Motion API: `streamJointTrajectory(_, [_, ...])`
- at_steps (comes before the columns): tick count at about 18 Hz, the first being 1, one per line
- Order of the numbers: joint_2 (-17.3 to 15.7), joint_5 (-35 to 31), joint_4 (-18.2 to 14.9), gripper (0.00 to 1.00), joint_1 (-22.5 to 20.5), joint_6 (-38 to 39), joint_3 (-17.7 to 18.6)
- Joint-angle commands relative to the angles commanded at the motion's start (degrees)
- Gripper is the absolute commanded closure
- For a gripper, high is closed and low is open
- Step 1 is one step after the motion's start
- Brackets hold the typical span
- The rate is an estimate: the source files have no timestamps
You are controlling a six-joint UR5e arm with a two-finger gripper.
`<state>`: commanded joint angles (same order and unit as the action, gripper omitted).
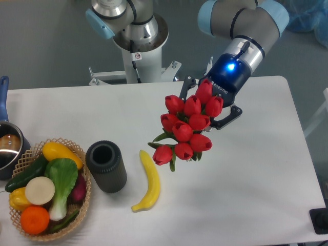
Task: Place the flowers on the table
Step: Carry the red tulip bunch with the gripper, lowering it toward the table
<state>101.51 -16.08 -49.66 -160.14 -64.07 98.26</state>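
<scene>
The flowers (186, 125) are a bunch of red tulip buds with green leaves, held in the air above the middle of the white table (256, 169). My gripper (215, 110) comes in from the upper right and is shut on the bunch's stems, which are hidden behind the buds. The buds point down and to the left, toward the camera. Only the dark finger parts beside the bunch show.
A yellow banana (147, 183) lies on the table below the flowers. A black cylinder (106, 166) stands left of it. A wicker basket (46, 188) of toy vegetables sits at the front left, a pot (6, 146) at the left edge.
</scene>
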Motion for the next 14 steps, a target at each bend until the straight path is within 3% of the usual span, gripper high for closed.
streamJointTrajectory(4, [-0.35,-4.21,-0.09,0.51,0.17,0.26,-0.18])
streamJointTrajectory(11, [-2.01,-5.27,-0.44,0.5,0.26,0.96,0.44])
streamJointTrajectory(14, [-2.99,-11.06,-0.26,0.5,0.96,4.04,0.18])
